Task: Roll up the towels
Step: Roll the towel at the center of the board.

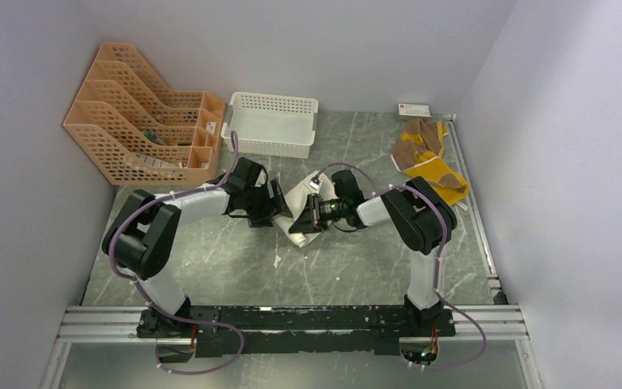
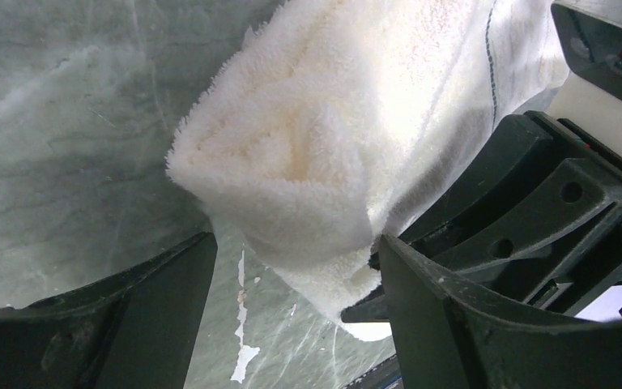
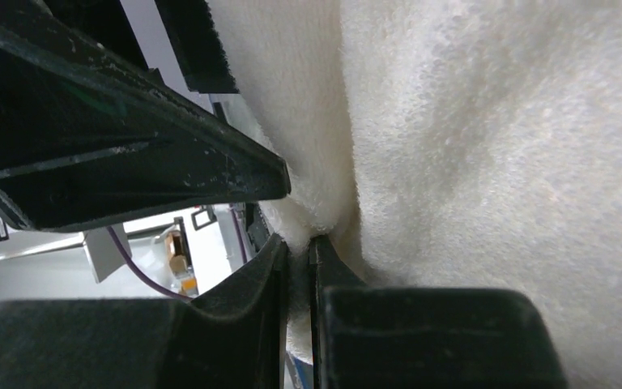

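Cream towel [image 1: 297,197] largely hidden from above; orange rack [image 1: 125,134] contents too small.

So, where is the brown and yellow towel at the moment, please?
The brown and yellow towel lies crumpled at the far right of the top view, by the side rail, right of the white basket.

The left arm [image 1: 180,207] and the right arm [image 1: 411,212] are bent inward from the near edge of the counter [image 1: 235,267], with the wrists faced toward each other over its middle. The left end effector [image 1: 278,204] is held with its jaws spread wide. The right end effector [image 1: 306,219] is clamped on a fold of the cream towel [image 2: 291,146].
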{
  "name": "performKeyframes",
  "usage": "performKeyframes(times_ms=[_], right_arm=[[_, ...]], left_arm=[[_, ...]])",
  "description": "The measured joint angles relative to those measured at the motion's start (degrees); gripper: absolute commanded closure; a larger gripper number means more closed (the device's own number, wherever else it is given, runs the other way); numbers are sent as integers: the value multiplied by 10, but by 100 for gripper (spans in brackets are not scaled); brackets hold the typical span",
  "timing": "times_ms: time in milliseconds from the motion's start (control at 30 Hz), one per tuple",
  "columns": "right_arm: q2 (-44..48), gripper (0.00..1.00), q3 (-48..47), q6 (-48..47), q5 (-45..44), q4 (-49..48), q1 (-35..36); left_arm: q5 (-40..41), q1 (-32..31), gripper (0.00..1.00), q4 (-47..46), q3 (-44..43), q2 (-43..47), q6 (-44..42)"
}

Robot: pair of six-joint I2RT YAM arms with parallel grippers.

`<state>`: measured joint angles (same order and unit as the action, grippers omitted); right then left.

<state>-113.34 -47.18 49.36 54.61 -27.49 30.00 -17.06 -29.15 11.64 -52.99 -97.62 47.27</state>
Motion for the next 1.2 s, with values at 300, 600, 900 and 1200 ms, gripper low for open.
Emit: performKeyframes(times_ms=[300,600,900,1200], right_arm=[[0,95,0,-3,-4,0,5],[2,95,-2,-36,-14,39,5],[45,61,-75,-182,-122,244,35],[146,54,-161,-336,-419,418,150]], left_arm=[[-1,-30,34,-1,-30,-35,18],[16,-34,52,3,-40,-56,19],[22,-23,80,11,-41,-61,6],[13,-20,90,11,-44,-66,2]])
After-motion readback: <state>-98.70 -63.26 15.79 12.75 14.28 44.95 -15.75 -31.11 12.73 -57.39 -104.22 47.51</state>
